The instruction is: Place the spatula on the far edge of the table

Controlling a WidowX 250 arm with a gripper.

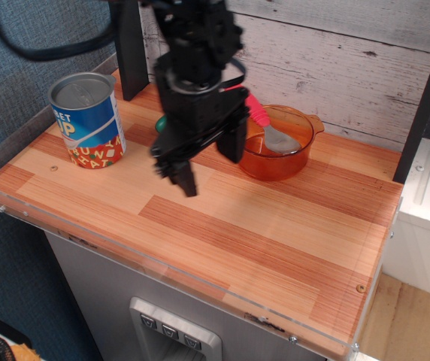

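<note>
We are holding our black jaws spread and empty just beside the orange translucent bowl on the striped wooden desk, where the pink-handled grey-headed spatula is leaning, ready for grasping.

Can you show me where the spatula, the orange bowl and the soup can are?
spatula (pixel 277 138): main camera view, on its shiny grey head inside the bowl.
orange bowl (pixel 296 162): main camera view, on its front right wall.
can (pixel 91 131): main camera view, on the blue label.
</note>
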